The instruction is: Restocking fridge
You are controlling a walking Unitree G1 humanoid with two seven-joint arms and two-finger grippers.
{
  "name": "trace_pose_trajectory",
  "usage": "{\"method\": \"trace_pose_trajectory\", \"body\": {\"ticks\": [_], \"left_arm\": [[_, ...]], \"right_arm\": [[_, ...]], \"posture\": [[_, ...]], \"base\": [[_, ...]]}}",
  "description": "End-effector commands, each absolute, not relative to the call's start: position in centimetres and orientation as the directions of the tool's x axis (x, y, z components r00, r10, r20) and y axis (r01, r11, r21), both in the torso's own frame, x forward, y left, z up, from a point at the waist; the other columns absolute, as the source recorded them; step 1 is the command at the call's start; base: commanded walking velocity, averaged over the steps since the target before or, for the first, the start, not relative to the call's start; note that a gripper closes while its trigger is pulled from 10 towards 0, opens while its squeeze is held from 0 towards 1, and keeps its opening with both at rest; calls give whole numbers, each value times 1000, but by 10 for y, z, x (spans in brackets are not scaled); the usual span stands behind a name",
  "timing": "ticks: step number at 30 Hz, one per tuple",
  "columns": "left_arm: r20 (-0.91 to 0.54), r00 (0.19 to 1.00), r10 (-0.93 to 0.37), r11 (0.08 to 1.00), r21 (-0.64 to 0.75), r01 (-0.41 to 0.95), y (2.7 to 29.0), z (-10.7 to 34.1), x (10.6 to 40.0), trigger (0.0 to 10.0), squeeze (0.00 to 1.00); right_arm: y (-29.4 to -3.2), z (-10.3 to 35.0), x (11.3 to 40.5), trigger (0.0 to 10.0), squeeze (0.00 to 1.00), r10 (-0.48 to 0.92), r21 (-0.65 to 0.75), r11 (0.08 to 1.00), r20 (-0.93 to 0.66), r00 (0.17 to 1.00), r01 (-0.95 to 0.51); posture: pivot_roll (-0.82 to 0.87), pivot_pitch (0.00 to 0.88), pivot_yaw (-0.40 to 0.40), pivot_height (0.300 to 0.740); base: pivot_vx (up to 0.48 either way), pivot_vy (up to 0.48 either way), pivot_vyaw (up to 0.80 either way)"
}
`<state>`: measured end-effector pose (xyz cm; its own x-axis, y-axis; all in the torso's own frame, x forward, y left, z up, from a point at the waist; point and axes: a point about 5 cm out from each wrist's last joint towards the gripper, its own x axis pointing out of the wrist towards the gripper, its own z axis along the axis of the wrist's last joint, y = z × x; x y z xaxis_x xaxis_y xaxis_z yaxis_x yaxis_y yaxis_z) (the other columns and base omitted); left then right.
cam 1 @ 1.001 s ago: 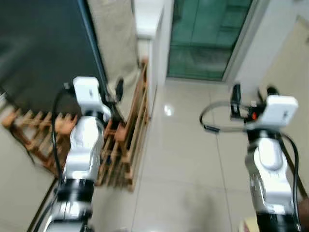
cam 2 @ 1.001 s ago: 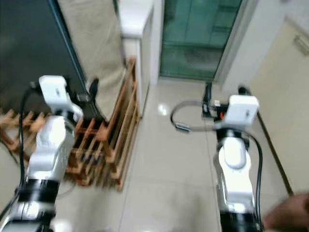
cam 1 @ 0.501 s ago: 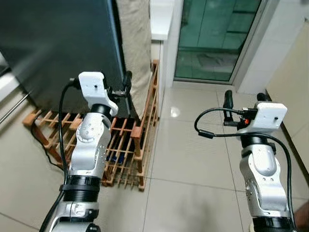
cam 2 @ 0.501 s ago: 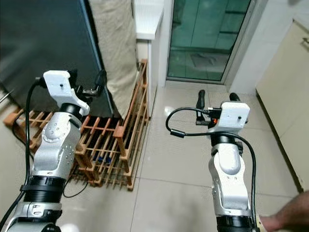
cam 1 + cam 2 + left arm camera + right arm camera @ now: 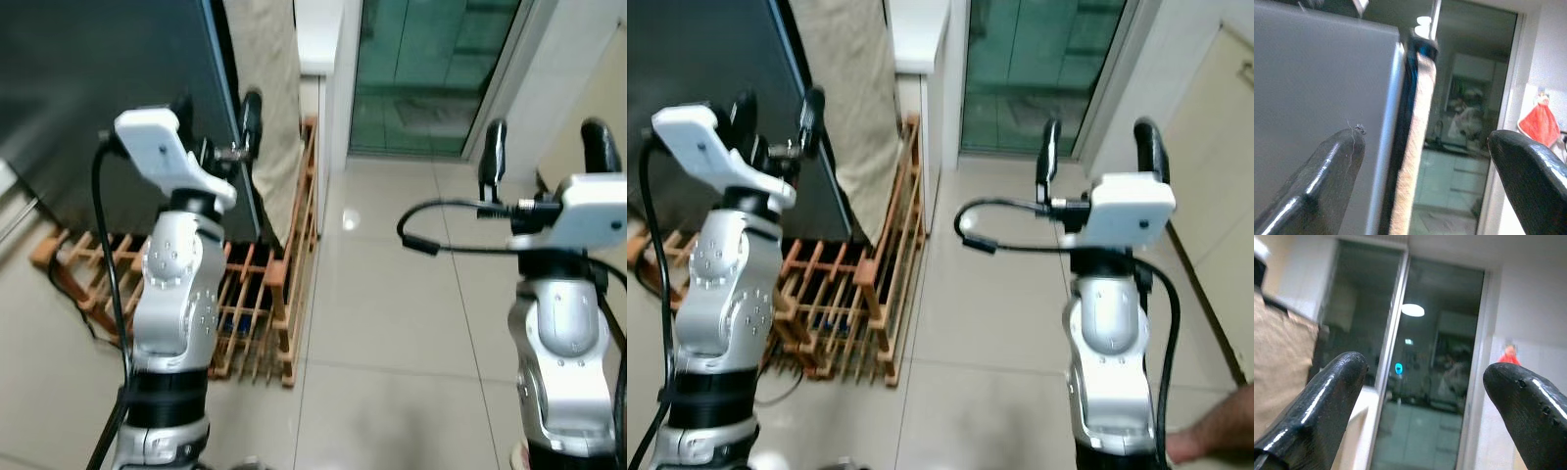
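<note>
Left wrist view: left gripper [image 5: 1420, 161] fingers spread wide, nothing between them.
Fridge [image 5: 88, 88]: dark door right ahead of the left gripper [image 5: 774, 122], near its fingertips.
Wooden rack [image 5: 265, 294]: below that gripper, beside the fridge.
Right gripper [image 5: 1099, 147]: raised, fingers parted, empty, facing the glass door [image 5: 1038, 69].

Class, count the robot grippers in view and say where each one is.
2. The left gripper is raised by the dark fridge edge, above the wooden rack. The right gripper is raised over the tiled floor. Both are open.
</note>
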<state>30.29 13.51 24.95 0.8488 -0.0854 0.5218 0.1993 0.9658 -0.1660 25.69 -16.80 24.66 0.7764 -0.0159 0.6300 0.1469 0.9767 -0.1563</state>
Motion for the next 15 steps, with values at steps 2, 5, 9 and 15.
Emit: {"method": "trace_pose_trajectory", "body": {"ticks": [2,5,9,15], "left_arm": [[547,832,-98,965,-153,214,133,258,301,10000,0],[528,844,-93,964,-163,209,134,254,301,10000,0],[512,853,-99,966,-157,206,132,252,301,10000,0],[519,848,-109,966,-145,213,131,252,301,10000,0]], "right_arm": [[-172,253,255,10000,137,-28,-145,977,642,766,157],[-179,240,258,10000,137,-58,-134,977,590,805,168],[-179,227,262,10000,133,-68,-112,982,533,844,150],[-176,220,265,10000,133,-51,-117,985,497,866,125]], "posture": [[-109,0,17,740],[-109,0,13,740],[-107,0,12,740],[-107,0,12,740]], "base": [[0,0,0],[356,319,0],[365,310,0],[368,309,0]]}}
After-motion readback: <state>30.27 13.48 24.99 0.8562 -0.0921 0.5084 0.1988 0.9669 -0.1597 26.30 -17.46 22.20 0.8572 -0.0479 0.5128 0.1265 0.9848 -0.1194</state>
